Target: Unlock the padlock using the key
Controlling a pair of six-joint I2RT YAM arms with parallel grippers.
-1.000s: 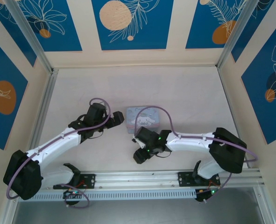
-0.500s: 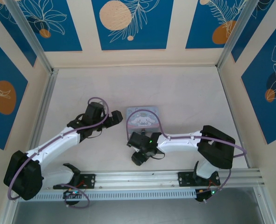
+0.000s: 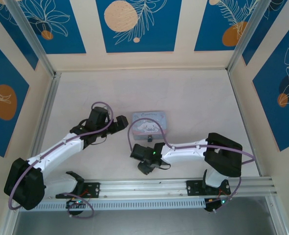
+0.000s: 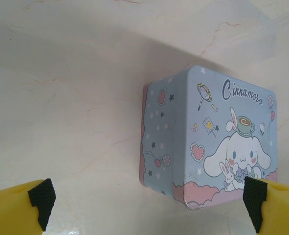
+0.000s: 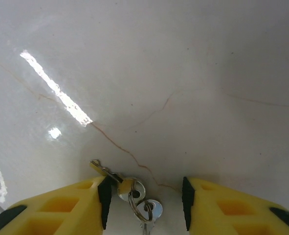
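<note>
The key lies between the right tool's parted fingers, just beside one; the tool holds nothing.

Key cut off at the picture's bottom edge, tin corner hidden behind the left claw, dark speck beside the tin too small to tell

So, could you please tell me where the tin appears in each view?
Top external: tin at table centre, right of the left gripper.
Left wrist: tin right of centre, ahead of left gripper.
Right wrist: keys inside right gripper, on table.
Shared landmark: the pale table.
</note>
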